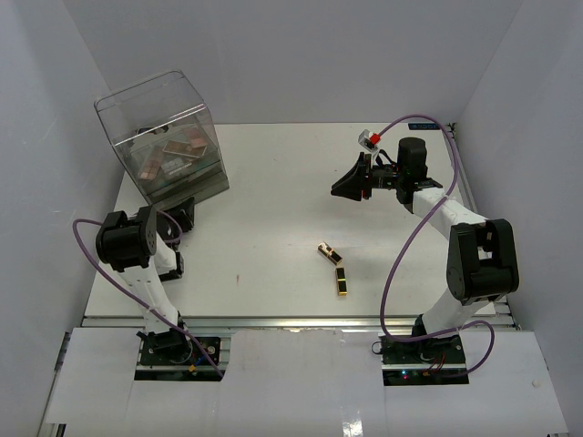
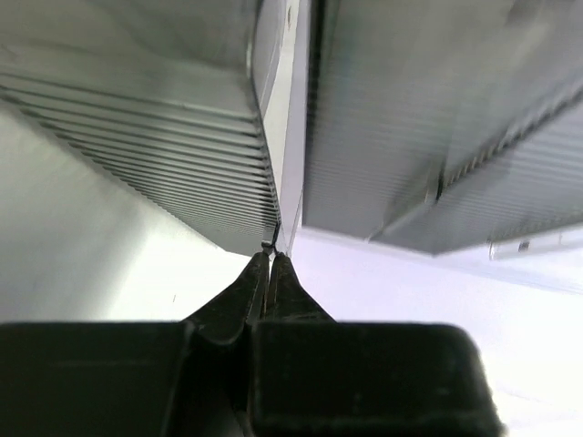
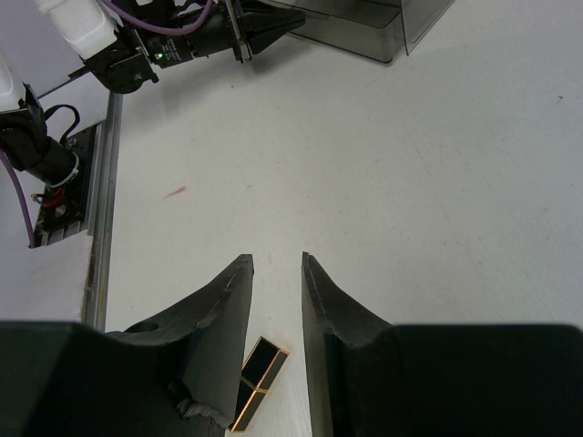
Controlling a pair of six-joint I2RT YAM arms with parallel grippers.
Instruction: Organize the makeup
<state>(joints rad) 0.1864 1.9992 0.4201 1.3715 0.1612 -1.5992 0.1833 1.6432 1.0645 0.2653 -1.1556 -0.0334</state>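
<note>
**Overhead view.** A white counter (image 1: 273, 200) carries a tall clear box (image 1: 155, 100) at its far left corner. Several flat pink-brown palettes (image 1: 178, 150) lie stacked inside the box; their number cannot be told through the wall. 2 black-and-gold lipstick tubes lie on the open counter, right of centre and towards the near edge. The farther tube (image 1: 326, 252) lies slanted. The nearer tube (image 1: 341, 280) lies just beside it and points towards the arm bases. Whether the 2 tubes touch at their ends cannot be told. Both are well apart from the box.

**Left arm.** The left gripper (image 1: 187, 214) sits at the near lower edge of the box. In the left wrist view its fingers (image 2: 260, 287) are pressed together to a single point, with no gap showing, right at a lower corner of the ribbed box wall (image 2: 410, 118). Whether a thin edge of that wall is pinched between the tips cannot be told. The right wrist view shows the same tips meeting the foot of the box (image 3: 364, 27).

**Right arm.** The right gripper (image 1: 351, 185) hangs above the far right part of the counter, pointing left. In the right wrist view the right gripper (image 3: 276, 264) has its jaws a narrow way apart, and the counter shows between them. 1 lipstick tube (image 3: 260, 381) shows there on the counter below, partly hidden behind 1 finger and not touched by the gripper.
</note>
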